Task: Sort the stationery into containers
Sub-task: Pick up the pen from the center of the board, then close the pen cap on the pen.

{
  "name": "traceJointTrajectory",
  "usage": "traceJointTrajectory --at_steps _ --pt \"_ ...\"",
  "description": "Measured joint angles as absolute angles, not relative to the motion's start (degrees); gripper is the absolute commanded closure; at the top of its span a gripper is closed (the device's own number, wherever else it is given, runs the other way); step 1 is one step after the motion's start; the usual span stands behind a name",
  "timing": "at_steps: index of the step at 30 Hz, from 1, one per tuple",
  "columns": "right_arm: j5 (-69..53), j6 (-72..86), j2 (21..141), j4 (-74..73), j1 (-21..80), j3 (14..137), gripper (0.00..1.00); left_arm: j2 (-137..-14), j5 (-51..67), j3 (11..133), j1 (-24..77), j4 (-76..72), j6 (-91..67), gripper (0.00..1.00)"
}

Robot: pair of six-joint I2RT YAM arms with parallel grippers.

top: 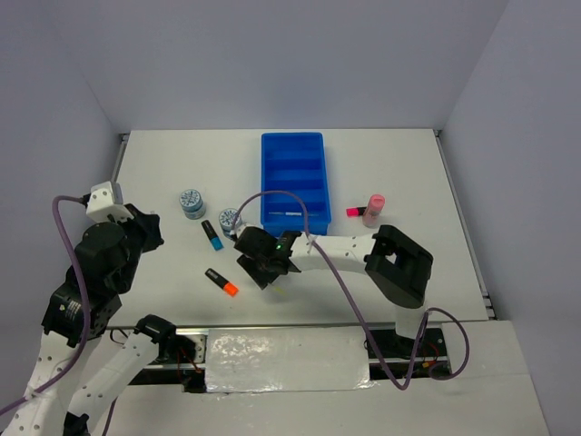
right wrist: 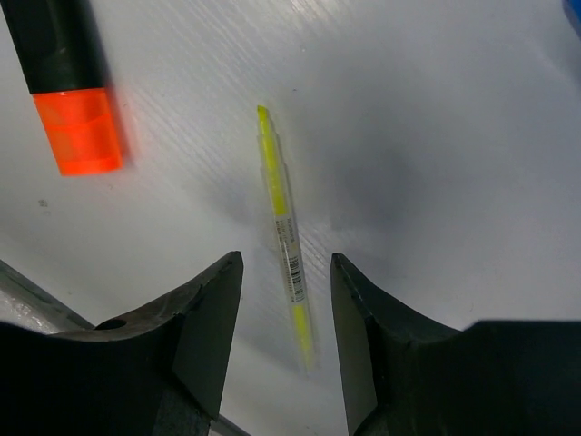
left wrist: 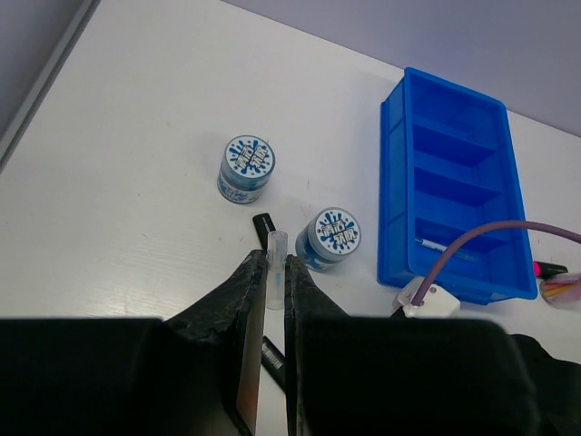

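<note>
Stick [right wrist: 278, 195] — thin, yellow, framed by spread right hand [right wrist: 283, 262]

- Left arm [top: 91, 272] and right arm [top: 345, 250] have white links and bulky black joint housings.
- A purple cable [top: 272, 193] loops along each.
- A green light [top: 277, 245] glows on the right arm.
- The tool fingers [right wrist: 209, 345] are black wedges.

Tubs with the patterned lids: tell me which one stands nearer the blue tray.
The tub just off the near-left corner of the tray. The other tub stands farther left, well apart from it.
</note>
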State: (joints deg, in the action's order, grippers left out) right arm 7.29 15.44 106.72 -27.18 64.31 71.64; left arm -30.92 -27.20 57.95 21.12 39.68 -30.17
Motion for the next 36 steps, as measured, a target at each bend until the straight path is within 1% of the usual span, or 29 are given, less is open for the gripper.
traceJointTrajectory --at_steps 2,3,5,6,7,8,10,11,12,13,16,19,21,23,25,28,30,32,36 --pt "6.7 15.5 106.9 -27.1 64.4 71.6 0.50 -30.9 -27.2 58.0 21.1 39.5 -30.1 1.00" --pt "6.6 15.6 107.1 -27.0 64.5 71.6 0.55 -31.0 -27.2 58.0 21.1 39.4 -30.1 1.00" --pt "6.0 15.6 107.9 -26.9 64.6 71.3 0.60 -31.2 -27.2 57.9 21.1 39.3 -30.1 1.00" --pt "5.7 15.7 108.5 -26.8 64.7 71.0 0.65 -31.3 -27.2 57.8 21.1 39.2 -30.1 1.00" --pt "5.8 15.6 109.3 -26.7 64.8 70.9 0.65 -31.5 -27.1 57.7 21.1 39.1 -30.1 1.00" --pt "5.3 15.7 109.3 -26.1 64.8 71.0 0.69 -31.8 -27.1 57.6 21.1 39.0 -30.2 1.00" --pt "5.4 15.8 109.4 -25.7 64.9 70.9 0.72 -32.4 -26.9 57.3 21.1 38.9 -30.2 1.00" --pt "5.5 15.7 109.4 -25.6 64.9 70.8 0.86 -32.6 -26.7 57.2 21.1 38.9 -30.2 1.00" --pt "5.9 15.6 109.4 -25.5 64.9 70.7 0.96 -33.0 -26.6 57.1 21.1 38.9 -30.2 1.00" --pt "6.3 15.9 109.2 -25.3 64.9 70.5 1.00 -33.2 -26.4 57.1 21.1 38.9 -30.2 1.00" --pt "7.3 16.8 107.6 -24.5 65.0 68.5 1.00 -34.3 -25.1 57.1 21.1 38.7 -30.8 1.00" --pt "8.4 18.1 102.4 -25.0 65.0 64.0 1.00 -35.6 -21.3 56.8 21.1 37.5 -33.3 1.00" --pt "8.8 19.3 95.5 -25.3 65.0 60.5 1.00 -36.5 -17.0 56.1 21.1 35.1 -34.9 1.00" --pt "8.1 20.7 85.7 -23.9 65.0 57.2 1.00 -37.4 -10.9 54.7 21.0 31.2 -36.9 1.00" --pt "6.5 22.8 74.0 -17.9 65.0 52.9 1.00 -37.8 -4.2 52.3 21.0 25.4 -39.6 1.00" --pt "3.5 27.8 54.8 -5.8 65.1 43.7 1.00 -38.2 7.2 46.7 21.0 11.7 -45.2 1.00" --pt "2.0 30.9 46.4 0.6 65.1 39.9 1.00 -39.0 12.6 43.3 21.3 2.0 -49.5 1.00" --pt "1.2 33.2 42.6 5.1 65.7 38.5 1.00 -40.4 16.5 40.7 22.1 -7.4 -54.0 1.00" --pt "1.3 35.6 41.8 9.3 66.6 36.5 1.00 -43.5 19.2 39.9 25.8 -22.4 -60.1 1.00"
